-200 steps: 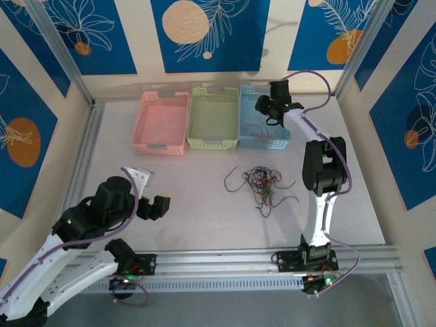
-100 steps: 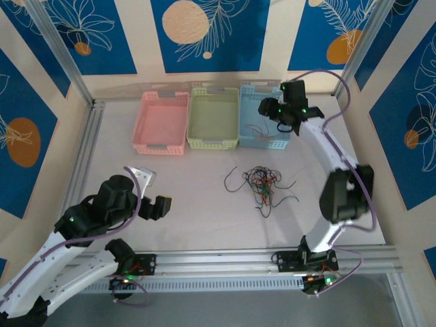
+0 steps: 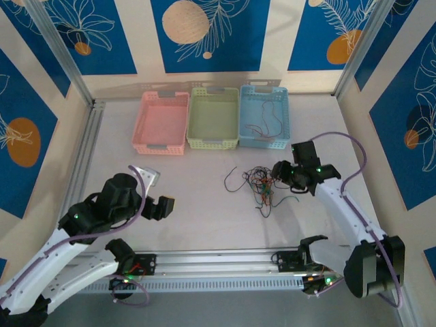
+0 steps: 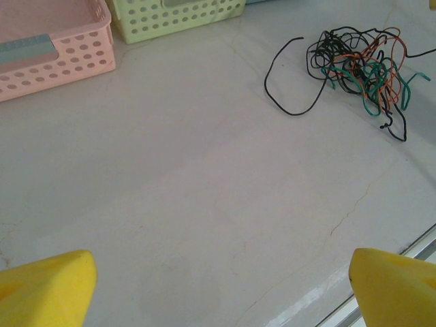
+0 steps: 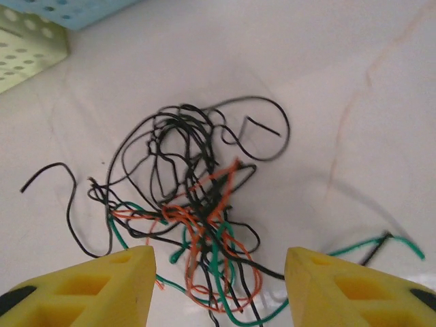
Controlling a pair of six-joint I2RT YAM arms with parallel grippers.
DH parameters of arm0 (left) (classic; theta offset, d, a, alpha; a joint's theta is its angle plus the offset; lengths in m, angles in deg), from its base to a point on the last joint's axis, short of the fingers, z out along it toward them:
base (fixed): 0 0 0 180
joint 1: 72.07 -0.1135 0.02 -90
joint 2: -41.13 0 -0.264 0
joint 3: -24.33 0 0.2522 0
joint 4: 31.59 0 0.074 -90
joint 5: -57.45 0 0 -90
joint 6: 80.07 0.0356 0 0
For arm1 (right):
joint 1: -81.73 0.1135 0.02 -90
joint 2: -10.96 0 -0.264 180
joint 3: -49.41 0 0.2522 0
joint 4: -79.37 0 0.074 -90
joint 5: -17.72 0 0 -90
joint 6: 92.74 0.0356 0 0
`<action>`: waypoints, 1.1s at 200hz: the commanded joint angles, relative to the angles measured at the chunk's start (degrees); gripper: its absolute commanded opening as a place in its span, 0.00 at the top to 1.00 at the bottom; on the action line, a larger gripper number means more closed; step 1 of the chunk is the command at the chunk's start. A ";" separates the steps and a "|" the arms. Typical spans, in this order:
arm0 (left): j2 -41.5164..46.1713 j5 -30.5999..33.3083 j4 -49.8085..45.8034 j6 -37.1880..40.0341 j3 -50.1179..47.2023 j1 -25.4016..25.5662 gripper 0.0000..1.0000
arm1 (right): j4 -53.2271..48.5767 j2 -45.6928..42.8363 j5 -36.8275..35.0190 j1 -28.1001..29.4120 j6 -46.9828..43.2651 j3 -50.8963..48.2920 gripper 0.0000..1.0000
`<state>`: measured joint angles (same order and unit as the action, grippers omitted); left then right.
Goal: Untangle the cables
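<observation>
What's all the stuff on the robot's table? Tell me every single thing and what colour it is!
pink perforated plastic basket: 1, pink, left end of the row at the far edge.
green perforated plastic basket: 1, pale green, middle of the row.
blue perforated plastic basket: 1, light blue, right end of the row.
loose thin wires: more than one, dark and reddish, inside the blue basket.
tangle of thin cables: 1 knot, black, orange and green, middle of the table.
white table: 1, white, under everything.
left gripper: 1, yellow fingertips, open, near the front left.
right gripper: 1, yellow fingertips, open, just above the tangle.
</observation>
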<state>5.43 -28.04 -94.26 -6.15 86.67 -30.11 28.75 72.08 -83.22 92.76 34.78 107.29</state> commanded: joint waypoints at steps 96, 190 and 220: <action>-0.24 -0.56 0.57 0.61 -0.51 -0.56 0.05 | 7.44 3.08 3.90 -7.71 7.07 -7.60 0.52; -0.42 -0.82 0.65 0.69 -0.50 -0.62 0.05 | -2.79 -7.95 9.01 -7.06 6.86 -3.97 0.47; -0.63 -1.00 0.74 0.69 -0.48 -0.62 0.05 | -0.37 -6.28 8.17 -6.90 8.88 -7.64 0.47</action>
<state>4.93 -28.06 -94.19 -6.04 86.45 -30.11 29.21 64.35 -76.50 85.50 41.49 102.48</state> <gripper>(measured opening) 0.946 0.534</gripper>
